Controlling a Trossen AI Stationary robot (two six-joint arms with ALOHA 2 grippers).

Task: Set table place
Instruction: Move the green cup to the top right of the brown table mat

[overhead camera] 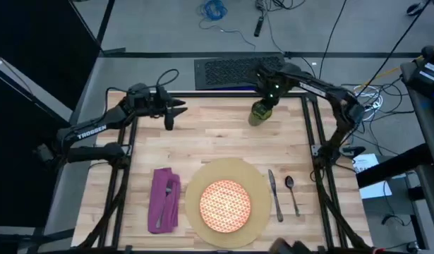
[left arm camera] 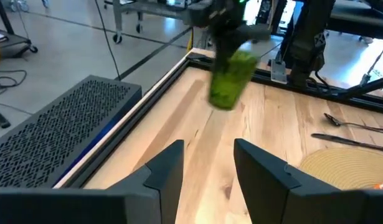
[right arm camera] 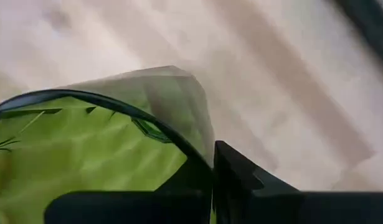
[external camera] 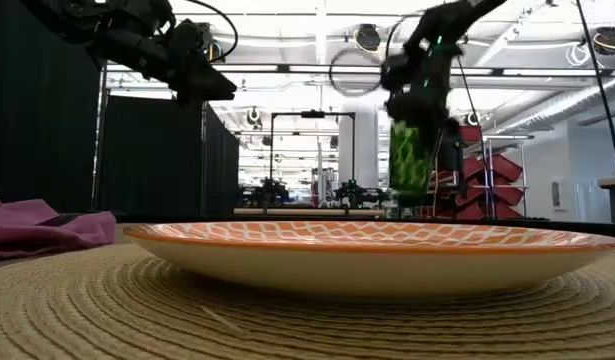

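- Right gripper (overhead camera: 266, 101) is clamped on the rim of the green cup (overhead camera: 258, 113), holding it near the far edge of the table (overhead camera: 209, 137), right of centre; the low view shows the cup (external camera: 409, 158) hanging clear above the tabletop.
- Left gripper (overhead camera: 176, 111) hovers over the far left part of the table with its two fingers (left arm camera: 168, 167) spread apart and nothing between them, pointing towards the cup (left arm camera: 230, 78).
- On the near side lies the round tan mat (overhead camera: 253, 185), with the orange-and-white patterned plate (overhead camera: 225, 205) centred on it.
- Left of the mat lies the purple napkin (overhead camera: 161, 197), with a fork (overhead camera: 167, 197) on top.
- Right of the mat lie the knife (overhead camera: 274, 195) and, just beyond it, a spoon (overhead camera: 292, 193), side by side.
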